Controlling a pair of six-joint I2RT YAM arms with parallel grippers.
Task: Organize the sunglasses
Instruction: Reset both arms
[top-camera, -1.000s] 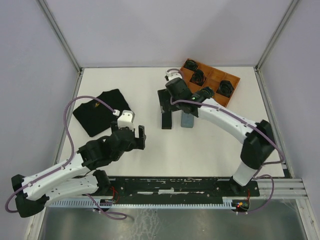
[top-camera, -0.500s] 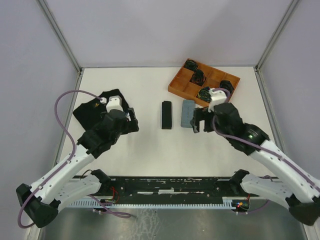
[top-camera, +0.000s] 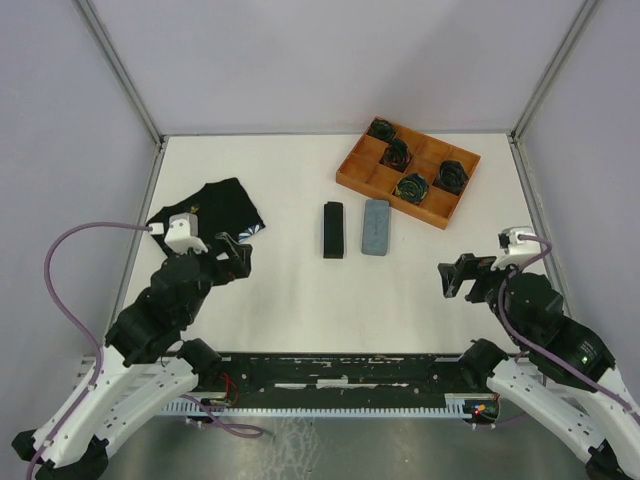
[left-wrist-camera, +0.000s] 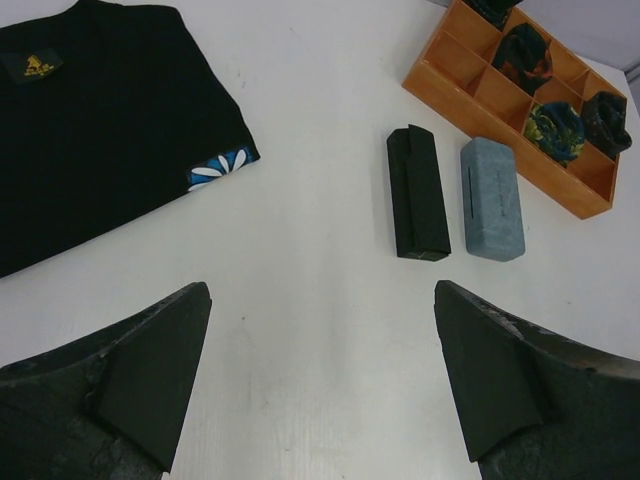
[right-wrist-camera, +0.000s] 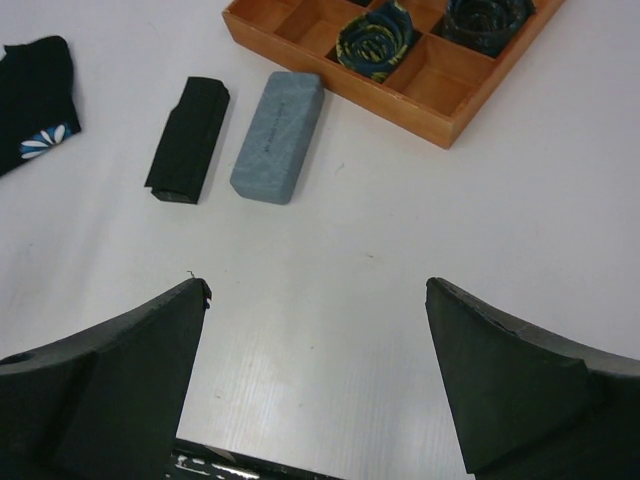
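Observation:
The sunglasses are out of view in every frame. A black case and a grey-blue case lie shut, side by side, in the middle of the table. My left gripper hovers open near the front left, well short of the cases. Over at the front right my right gripper is open too. Nothing is between either pair of fingers.
A wooden tray with compartments holding rolled dark fabric items stands at the back right. A black T-shirt lies at the left.
Both arms have drawn back toward the near edge. The right arm left the spot over the cases and swung right; the left moved left. The cases have not moved.

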